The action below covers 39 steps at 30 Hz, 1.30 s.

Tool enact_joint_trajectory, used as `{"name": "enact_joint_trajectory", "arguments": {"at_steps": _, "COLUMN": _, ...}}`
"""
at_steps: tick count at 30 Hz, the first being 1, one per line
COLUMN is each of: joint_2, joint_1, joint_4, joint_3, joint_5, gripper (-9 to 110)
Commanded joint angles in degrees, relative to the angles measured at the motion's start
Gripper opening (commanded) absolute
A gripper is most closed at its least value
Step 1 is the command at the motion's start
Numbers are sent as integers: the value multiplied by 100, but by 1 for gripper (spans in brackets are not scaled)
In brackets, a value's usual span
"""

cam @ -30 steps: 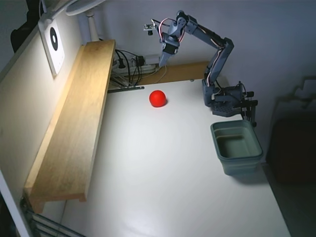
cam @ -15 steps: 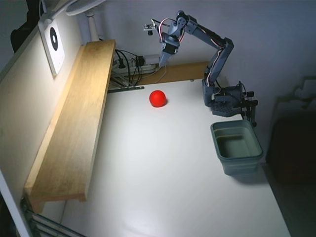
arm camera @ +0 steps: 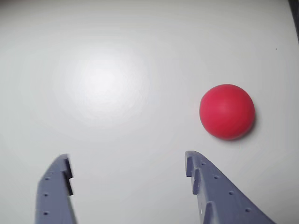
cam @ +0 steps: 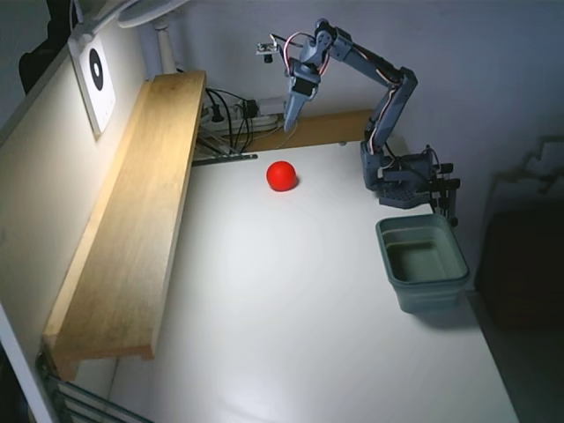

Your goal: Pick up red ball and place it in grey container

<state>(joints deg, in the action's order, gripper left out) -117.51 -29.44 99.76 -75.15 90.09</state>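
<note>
Our gripper (arm camera: 128,161) hangs above the white table (cam: 308,335) with its two fingers spread wide and nothing between them; the wrist view shows both blue-grey fingertips (arm camera: 198,168) entering from the bottom edge, bare table in the gap.

Nearest to the fixed camera we see the grey container (cam: 422,262), standing at the right edge of the table, just in front of the arm's base (cam: 401,181). Its inside looks empty (only a shadowed bottom shows).

Farther back lies the red ball (cam: 281,175), resting on the table near the far edge, well apart from the container. In the fixed view the gripper (cam: 289,119) points down above and a little behind the ball, clear of it. In the wrist view the red ball (arm camera: 227,111) sits up and to the right of the right finger, outside the gap, not touching either finger.

Only the fixed view gives us the container, the long wooden shelf (cam: 132,220) along the left side and the cables (cam: 231,119) at the back; only the wrist view makes the open fingers plain.
</note>
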Motion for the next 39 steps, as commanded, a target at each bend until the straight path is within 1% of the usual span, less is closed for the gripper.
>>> {"name": "enact_joint_trajectory", "arguments": {"at_steps": 1, "joint_2": -173, "joint_1": -56, "joint_4": 24, "joint_3": -61, "joint_5": -9, "gripper": 38}}
{"name": "enact_joint_trajectory", "arguments": {"at_steps": 7, "joint_2": -173, "joint_1": -118, "joint_4": 24, "joint_3": -61, "joint_5": -9, "gripper": 38}}
{"name": "enact_joint_trajectory", "arguments": {"at_steps": 22, "joint_2": -173, "joint_1": -1664, "joint_4": 24, "joint_3": -61, "joint_5": -9, "gripper": 38}}
{"name": "enact_joint_trajectory", "arguments": {"at_steps": 39, "joint_2": -173, "joint_1": -1834, "joint_4": 24, "joint_3": -61, "joint_5": -9, "gripper": 38}}
